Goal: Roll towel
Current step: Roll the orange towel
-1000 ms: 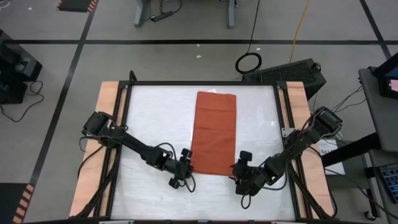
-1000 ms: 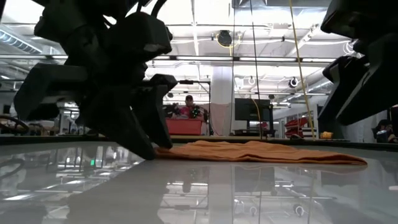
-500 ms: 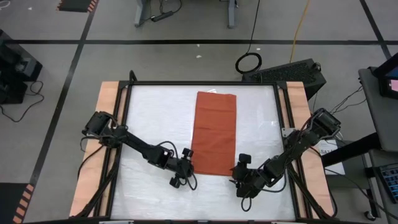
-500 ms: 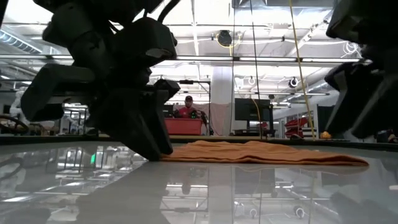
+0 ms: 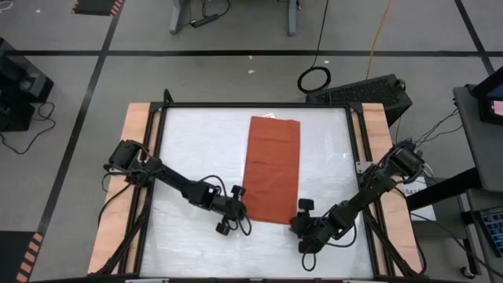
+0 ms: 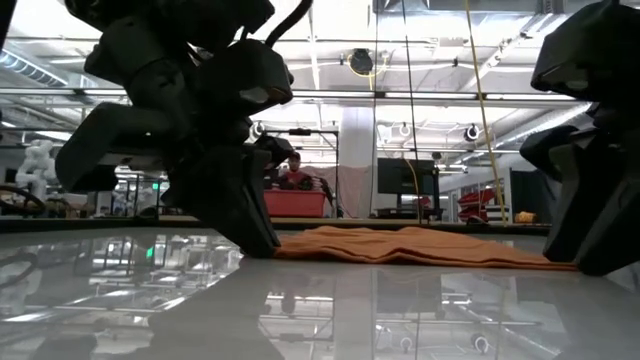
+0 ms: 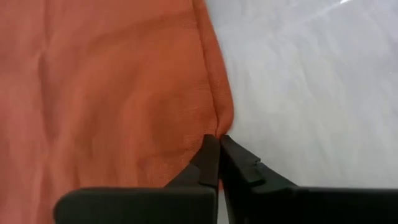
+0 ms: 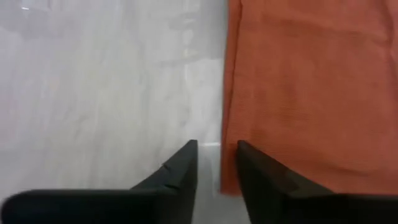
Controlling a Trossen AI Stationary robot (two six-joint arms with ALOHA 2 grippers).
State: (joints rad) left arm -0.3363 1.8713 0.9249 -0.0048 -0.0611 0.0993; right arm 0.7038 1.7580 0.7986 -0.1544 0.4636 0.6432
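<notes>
Left gripper [image 7: 218, 138] pinched shut on the towel [image 5: 272, 169] at its near left corner, the cloth puckered where the tips meet. Right gripper [image 8: 216, 147] at the near right corner, its two fingers [image 8: 180, 168] set a narrow gap apart, straddling the towel's edge with one on bare tabletop [image 5: 196, 141] and one over the cloth; it does not yet have hold of the cloth.

High view: towel flat near the middle of the tabletop, long axis running near to far, both arms reaching inward to its near end, the left gripper [image 5: 235, 206] and right gripper [image 5: 302, 222] on opposite sides.

Low view: towel [image 6: 420, 247] a low rumpled strip on the glossy surface, flanked by the dark bulk of the left gripper [image 6: 250, 235] and right gripper [image 6: 590, 255], both down at the tabletop; a person shows in the room beyond.

Wrist views alone show the finger contact with the hem.
</notes>
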